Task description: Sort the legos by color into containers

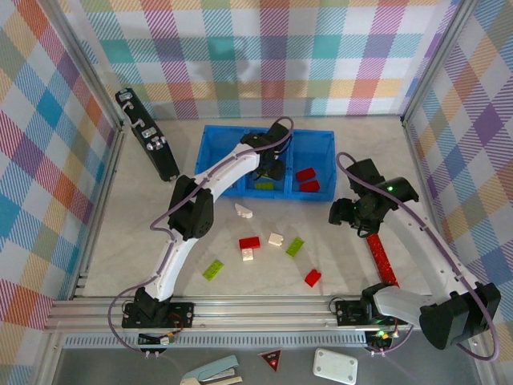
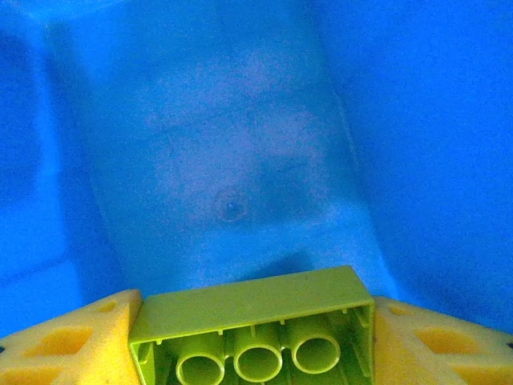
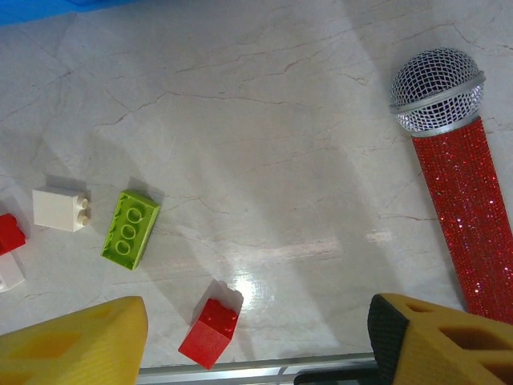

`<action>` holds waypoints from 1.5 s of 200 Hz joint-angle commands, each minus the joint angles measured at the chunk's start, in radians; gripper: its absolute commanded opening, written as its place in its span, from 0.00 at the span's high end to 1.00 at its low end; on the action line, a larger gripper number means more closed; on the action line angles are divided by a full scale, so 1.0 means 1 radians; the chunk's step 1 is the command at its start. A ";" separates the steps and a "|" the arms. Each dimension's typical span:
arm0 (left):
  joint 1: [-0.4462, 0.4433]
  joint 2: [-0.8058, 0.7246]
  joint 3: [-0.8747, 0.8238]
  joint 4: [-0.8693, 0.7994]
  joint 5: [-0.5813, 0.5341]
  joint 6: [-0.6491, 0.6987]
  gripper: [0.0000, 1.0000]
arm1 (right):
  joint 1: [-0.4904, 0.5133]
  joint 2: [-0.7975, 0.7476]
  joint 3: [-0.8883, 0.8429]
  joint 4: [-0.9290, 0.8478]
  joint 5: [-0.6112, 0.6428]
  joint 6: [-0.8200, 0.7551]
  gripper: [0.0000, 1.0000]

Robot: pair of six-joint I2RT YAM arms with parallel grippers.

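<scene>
place: robot test cell, lab-like | walls: plaid-printed panels (image 1: pixel 264 56) beyond and to both sides of the left claw (image 1: pixel 268 171) | frame: aluminium rail (image 1: pixel 240 314) nearer than it, arm bases (image 1: pixel 152 309) bolted on | surface: marble-look tabletop (image 3: pixel 264 144) under the right claw (image 3: pixel 256 321)

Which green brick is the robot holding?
The green brick in the left hand at the blue tray; two other green bricks lie loose on the table.

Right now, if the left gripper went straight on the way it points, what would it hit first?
The left gripper, holding a green brick, points down into the blue tray. Straight on, the brick would likely meet the tray's bare floor first; how far off that is I can't judge.
</scene>
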 commanded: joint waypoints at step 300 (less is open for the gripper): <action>0.043 -0.279 -0.136 0.008 0.112 -0.054 0.26 | 0.011 0.102 0.000 0.121 -0.099 -0.017 0.30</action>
